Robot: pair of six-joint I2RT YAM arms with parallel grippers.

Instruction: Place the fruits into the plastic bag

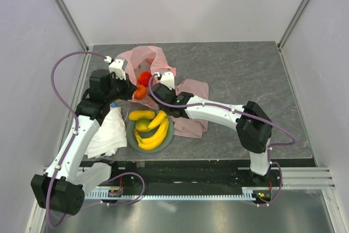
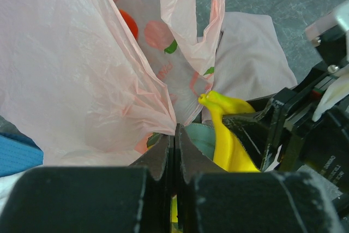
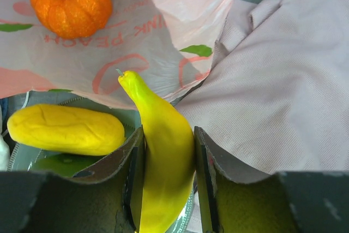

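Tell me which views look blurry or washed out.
Left wrist view: the plastic bag is bright, nearly washed out, and the left tool is blurred and dark. Right wrist view: the banana is sharp, the right tool soft. Top external view: even light, faint shadows.

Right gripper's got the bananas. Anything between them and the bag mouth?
Nothing visible. The bananas point straight at the plastic bag, whose film lies open ahead; the small orange pumpkin sits deeper in, left of the path.
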